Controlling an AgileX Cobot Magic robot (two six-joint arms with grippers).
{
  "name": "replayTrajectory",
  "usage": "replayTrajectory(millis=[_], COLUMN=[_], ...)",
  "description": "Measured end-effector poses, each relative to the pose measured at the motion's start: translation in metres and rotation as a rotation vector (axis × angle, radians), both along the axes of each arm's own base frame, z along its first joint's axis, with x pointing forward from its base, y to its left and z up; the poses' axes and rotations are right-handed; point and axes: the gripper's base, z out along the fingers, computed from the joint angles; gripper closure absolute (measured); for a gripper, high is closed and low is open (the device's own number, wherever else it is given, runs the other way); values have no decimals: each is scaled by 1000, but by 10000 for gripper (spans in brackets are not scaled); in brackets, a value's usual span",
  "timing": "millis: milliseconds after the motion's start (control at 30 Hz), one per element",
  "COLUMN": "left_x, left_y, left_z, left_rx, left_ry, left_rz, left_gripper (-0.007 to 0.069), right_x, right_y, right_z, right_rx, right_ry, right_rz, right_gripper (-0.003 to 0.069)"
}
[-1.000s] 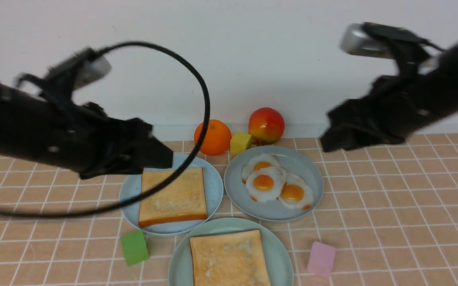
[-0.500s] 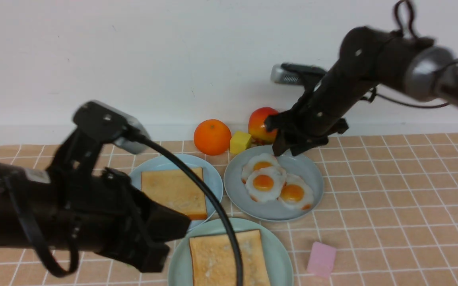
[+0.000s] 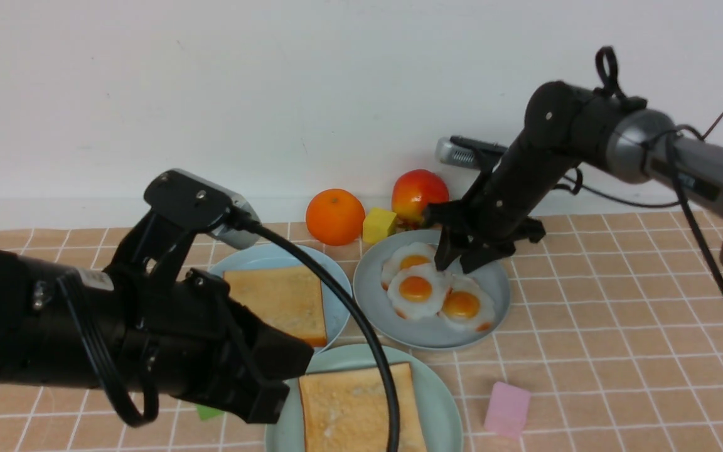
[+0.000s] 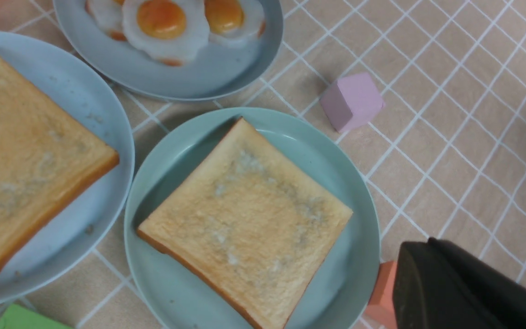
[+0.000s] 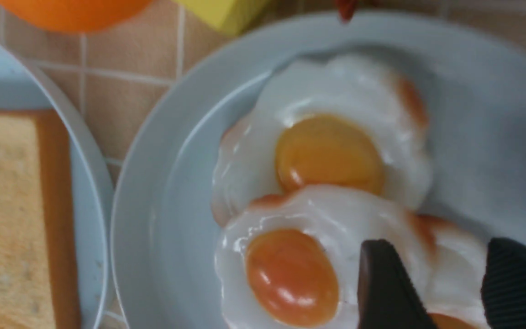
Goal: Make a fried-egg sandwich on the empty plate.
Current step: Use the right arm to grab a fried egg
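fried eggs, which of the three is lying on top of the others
The middle fried egg: its white overlaps both the back egg and the right-hand egg.

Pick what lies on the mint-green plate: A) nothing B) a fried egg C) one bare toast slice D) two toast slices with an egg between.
C: a single toast slice lies on the mint-green plate with nothing on top; the three fried eggs sit on the grey-blue plate.
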Motion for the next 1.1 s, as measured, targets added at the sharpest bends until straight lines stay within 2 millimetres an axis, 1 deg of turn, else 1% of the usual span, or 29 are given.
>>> replayTrajectory(millis=[33, 133, 200, 300, 333, 367, 400, 433, 467, 533, 633, 733, 933, 1000, 1100], left_x=[0, 0, 0, 0, 0, 0, 0, 0, 0, 0, 0, 0, 0, 0, 0], left_y=[0, 0, 0, 0, 0, 0, 0, 0, 0, 0, 0, 0, 0, 0, 0], left_z=[0, 0, 0, 0, 0, 0, 0, 0, 0, 0, 0, 0, 0, 0, 0], left_rx=[0, -2, -3, -3, -3, -4, -4, -4, -4, -4, -4, -4, -4, -4, -4], left_ry=[-1, -3, -3, -3, -3, -1, -1, -1, -1, -2, -2, -2, 3, 3, 4], left_rz=[1, 3, 4, 4, 5, 6, 6, 6, 6, 6, 6, 6, 3, 3, 2], left_gripper=[638, 638, 638, 638, 638, 638, 638, 638, 638, 638, 638, 638, 638, 637, 637], right_x=[0, 1, 1, 1, 1, 1, 1, 1, 1, 0, 0, -2, -7, -8, -10], right_y=[1, 2, 2, 2, 2, 2, 2, 2, 2, 2, 2, 2, 1, 0, 0], right_z=[-5, -7, -7, -7, -7, -7, -7, -7, -7, -7, -3, 5, 33, 39, 42], right_rx=[8, 19, 19, 21, 22, 23, 23, 22, 22, 22, 23, 27, 40, 42, 39], right_ry=[16, 23, 22, 24, 24, 24, 24, 24, 24, 25, 22, 10, -32, -36, -33], right_rz=[-1, -5, -5, -6, -6, -6, -6, -6, -6, -5, -3, -1, 5, 9, 14], right_gripper=[342, 354, 384, 466, 472, 531, 538, 600, 630, 666, 671, 671, 673, 672, 671])
